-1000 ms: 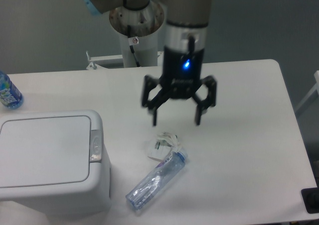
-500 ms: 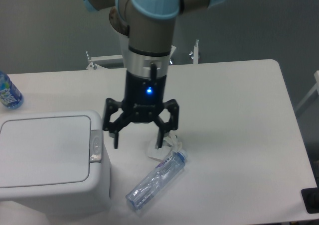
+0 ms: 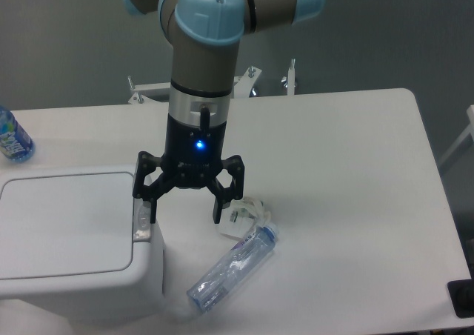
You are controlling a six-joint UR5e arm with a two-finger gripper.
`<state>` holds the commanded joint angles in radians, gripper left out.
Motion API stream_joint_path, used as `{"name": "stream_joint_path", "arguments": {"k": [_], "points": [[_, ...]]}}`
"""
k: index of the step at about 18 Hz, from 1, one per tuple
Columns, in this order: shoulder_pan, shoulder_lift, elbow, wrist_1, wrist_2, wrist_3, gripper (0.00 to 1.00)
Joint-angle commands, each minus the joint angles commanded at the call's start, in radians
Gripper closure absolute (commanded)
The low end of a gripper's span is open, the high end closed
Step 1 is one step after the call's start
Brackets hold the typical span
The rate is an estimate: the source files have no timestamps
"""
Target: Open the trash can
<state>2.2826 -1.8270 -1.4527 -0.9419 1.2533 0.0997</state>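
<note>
Since the earlier frames the hand (image 3: 185, 210) has been carried rightward and downward across the bench (image 3: 348, 164), and it is now held with its fingers spread and nothing between them. Its right finger is seen just over the grey latch (image 3: 141, 220) at the near edge of the trash can (image 3: 74, 242), which lies directly to the hand's right. The bin is judged to be stiff, light, smooth plastic that could slide if shoved sideways; no grasp is called for, only a straight downward press on the latch. To the hand's left, near its other finger, a clear bottle (image 3: 231, 268) and crumpled wrapper (image 3: 243, 215) are lying. Beyond them open bench is offered for retreat.
</note>
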Motion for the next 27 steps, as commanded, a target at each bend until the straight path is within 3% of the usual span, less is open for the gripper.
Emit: {"name": "stream_joint_path", "arguments": {"k": [23,27], "points": [[-0.012,-0.028,-0.005,0.025,-0.002,0.005,0.00],[0.014,-0.014,0.052,0.026,-0.005,0.008,0.00]]}}
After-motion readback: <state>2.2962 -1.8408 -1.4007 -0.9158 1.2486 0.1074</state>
